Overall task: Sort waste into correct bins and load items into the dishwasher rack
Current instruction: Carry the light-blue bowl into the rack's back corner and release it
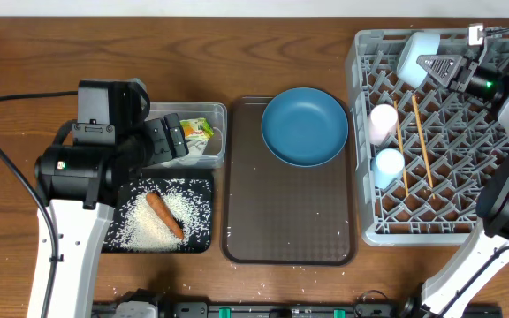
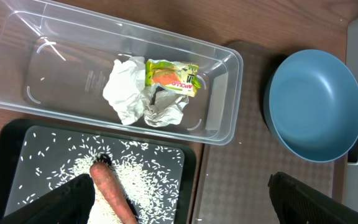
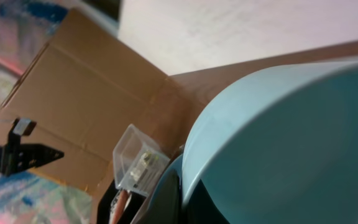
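Note:
My left gripper (image 1: pixel 164 140) hangs open and empty over the near edge of the clear tub (image 1: pixel 221 113); its fingers show at the bottom of the left wrist view (image 2: pixel 179 202). The crumpled wrapper (image 2: pixel 166 78) lies in the tub (image 2: pixel 17 68). The carrot (image 1: pixel 163 215) and rice (image 1: pixel 144 228) lie in the black tray (image 1: pixel 203 243). The blue plate (image 1: pixel 305 126) rests on the brown tray. My right gripper (image 1: pixel 444 67) is shut on the white-blue bowl (image 1: pixel 418 55) above the rack's (image 1: pixel 365 231) far left corner. The bowl fills the right part of the right wrist view (image 3: pixel 291 137). The pink cup (image 1: pixel 381 124), light blue cup (image 1: pixel 388 166) and two chopsticks (image 1: pixel 422 146) sit in the rack.
The dark brown serving tray (image 1: pixel 290 221) lies between the bins and the rack, with stray rice grains on it. The left arm's base and cable stand at the table's left. A cardboard box (image 3: pixel 73 93) shows in the right wrist view.

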